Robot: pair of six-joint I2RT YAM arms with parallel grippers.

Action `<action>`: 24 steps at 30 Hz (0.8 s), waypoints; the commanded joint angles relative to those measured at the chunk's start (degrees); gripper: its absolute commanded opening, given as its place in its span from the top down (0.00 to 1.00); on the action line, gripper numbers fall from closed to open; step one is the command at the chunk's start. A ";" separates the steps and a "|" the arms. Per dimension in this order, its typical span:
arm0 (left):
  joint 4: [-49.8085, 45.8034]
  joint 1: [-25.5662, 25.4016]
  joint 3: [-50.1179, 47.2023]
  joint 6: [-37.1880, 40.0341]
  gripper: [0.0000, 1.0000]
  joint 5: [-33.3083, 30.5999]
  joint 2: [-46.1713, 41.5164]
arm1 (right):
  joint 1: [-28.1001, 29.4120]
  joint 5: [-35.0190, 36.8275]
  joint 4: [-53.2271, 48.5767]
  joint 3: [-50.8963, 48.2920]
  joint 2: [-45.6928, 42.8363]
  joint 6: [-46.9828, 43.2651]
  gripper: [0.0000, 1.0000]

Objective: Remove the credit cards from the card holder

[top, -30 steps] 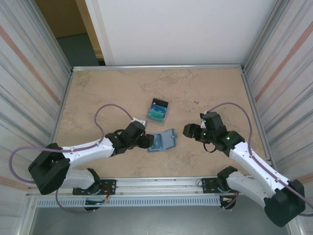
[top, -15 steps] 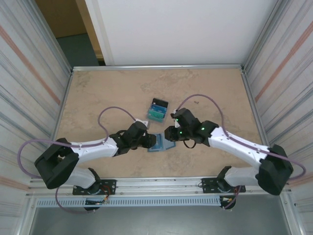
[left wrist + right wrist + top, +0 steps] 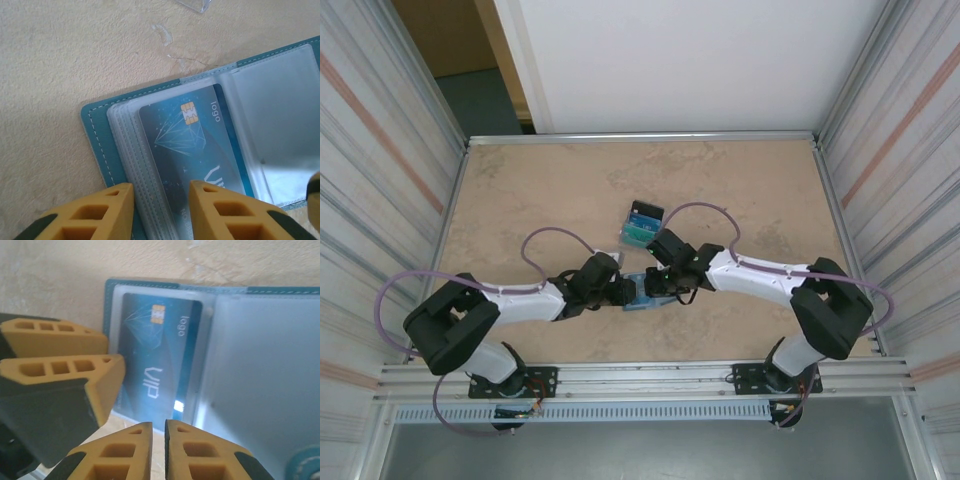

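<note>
Open card holder (image 3: 97, 135) lies flat at ctr of worktop (image 3: 540, 190). A blue credit card (image 3: 195, 145) sits in a clear sleeve on the half nearest the left arm. Clear tray (image 3: 642, 228) just behind has teal cards inside. Both arms reach inward, low, meeting over the holder. Left gripper (image 3: 160, 189): jaws apart, tips at holder's edge. Right gripper (image 3: 159, 426): jaws all but closed at card's edge; can't tell if it's pinched.

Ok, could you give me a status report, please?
Left gripper open, over card holder. Right gripper nearly closed at blue card, grip unclear. Card in its sleeve. Nothing blocking.
</note>
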 commanded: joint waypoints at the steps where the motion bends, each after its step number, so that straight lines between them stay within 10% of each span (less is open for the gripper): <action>1: -0.17 0.74 -0.21 -0.59 0.65 0.28 0.63 | -2.83 -0.25 1.97 -2.11 -1.17 1.97 0.85; 24: -4.11 2.17 1.21 1.15 0.66 -1.13 0.55 | -18.74 -14.15 21.37 -18.36 -3.46 5.78 0.84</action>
